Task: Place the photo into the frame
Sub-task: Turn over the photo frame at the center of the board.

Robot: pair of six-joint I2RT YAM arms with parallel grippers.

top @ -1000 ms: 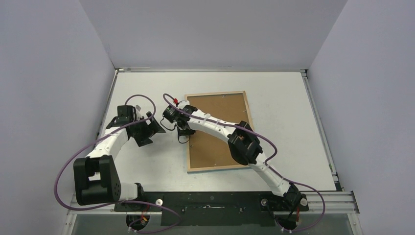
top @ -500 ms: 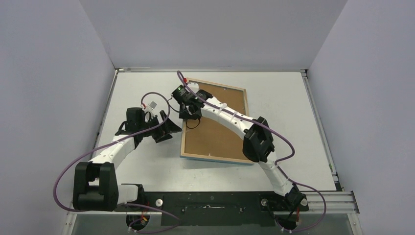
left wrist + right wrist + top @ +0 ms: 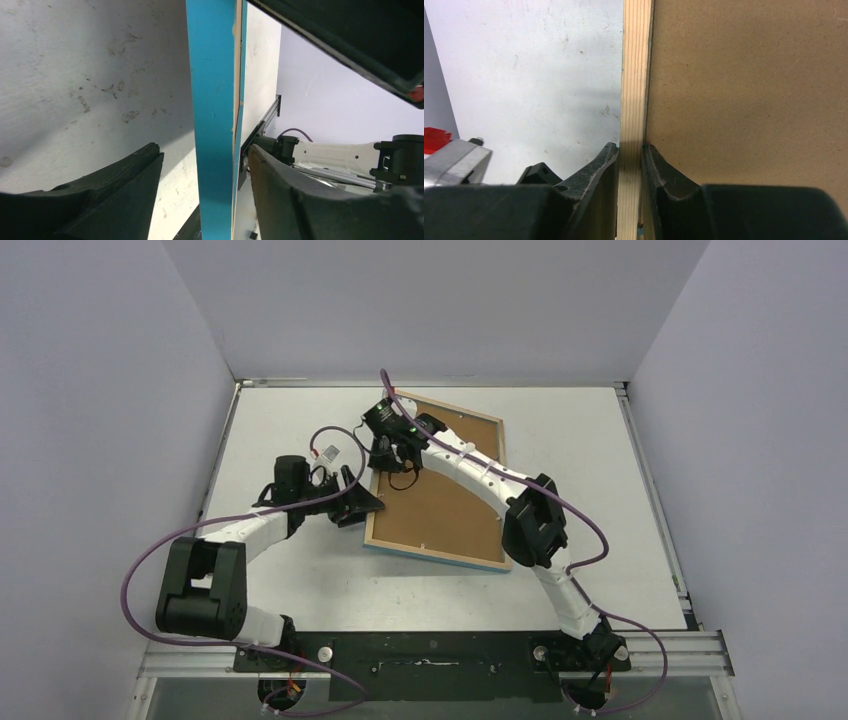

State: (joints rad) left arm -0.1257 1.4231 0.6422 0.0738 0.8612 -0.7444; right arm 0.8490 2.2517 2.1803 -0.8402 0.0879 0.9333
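Note:
The frame (image 3: 432,558) lies back-up and tilted, its left side raised off the table. Its brown backing board (image 3: 445,505) faces up. My right gripper (image 3: 393,462) is shut on the frame's light wood rim (image 3: 634,75) at the far left edge, one finger on the backing board (image 3: 749,75). My left gripper (image 3: 368,506) is open, its jaws on either side of the frame's bright blue edge (image 3: 212,125) without touching it. In the left wrist view the left gripper (image 3: 205,150) straddles that edge. The photo is hidden.
The white table (image 3: 290,420) is walled on three sides by grey panels. A black rail (image 3: 430,652) with the arm bases runs along the near edge. Purple cables (image 3: 150,560) loop beside both arms.
My right gripper has lifted the frame's left edge. My left arm has moved right, bringing its open jaws around the frame's blue edge.

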